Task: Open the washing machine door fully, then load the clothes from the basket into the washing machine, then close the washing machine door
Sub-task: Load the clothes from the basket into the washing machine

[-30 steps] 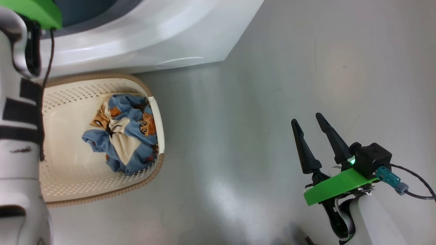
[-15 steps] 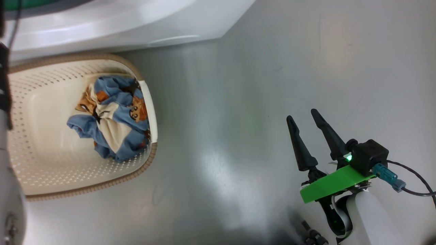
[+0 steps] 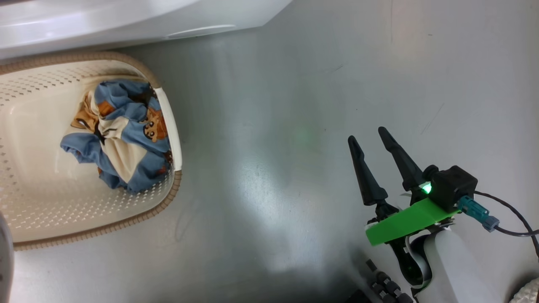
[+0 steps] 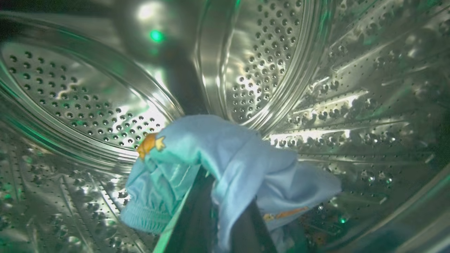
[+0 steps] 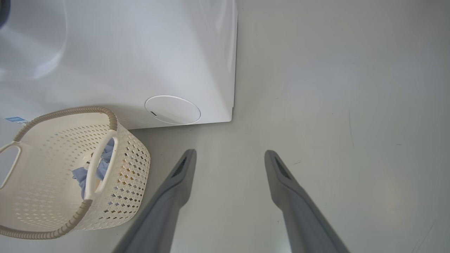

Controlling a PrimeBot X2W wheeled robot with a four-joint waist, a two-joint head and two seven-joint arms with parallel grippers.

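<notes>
White washer (image 5: 116,52) on the floor (image 3: 273,126), a basket (image 3: 172,189) just beside it holding blue clothes (image 3: 122,139); inside the drum (image 4: 88,98) the left gripper (image 4: 225,196) grasps a blue garment (image 4: 239,154), while the right gripper (image 3: 365,134) hangs released.

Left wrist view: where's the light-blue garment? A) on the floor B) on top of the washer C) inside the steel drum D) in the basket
C: the light-blue garment has the perforated steel drum curving all around it.
</notes>
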